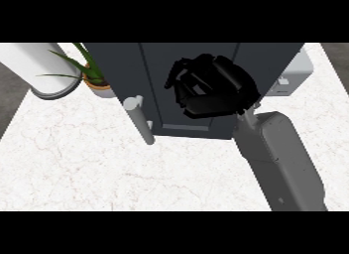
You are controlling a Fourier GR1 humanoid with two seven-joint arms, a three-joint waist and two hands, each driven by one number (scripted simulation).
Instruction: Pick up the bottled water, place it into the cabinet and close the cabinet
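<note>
Our right hand [210, 89] over the dark cabinet [163, 74], fingers curled, we cannot tell around what, bottled water unseen.

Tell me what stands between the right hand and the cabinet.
Nothing visible does. The right hand shows directly over the dark cabinet, fingers curled. No bottle can be seen; the hand may hide it. The door's handle lies to the left, clear of the hand.

A white marble counter [82, 168] fills the near ground. At the far left lies a white cylinder [38, 67], with a potted plant [95, 79] in a terracotta pot just to its right. A white appliance [294, 74] sits far right.
</note>
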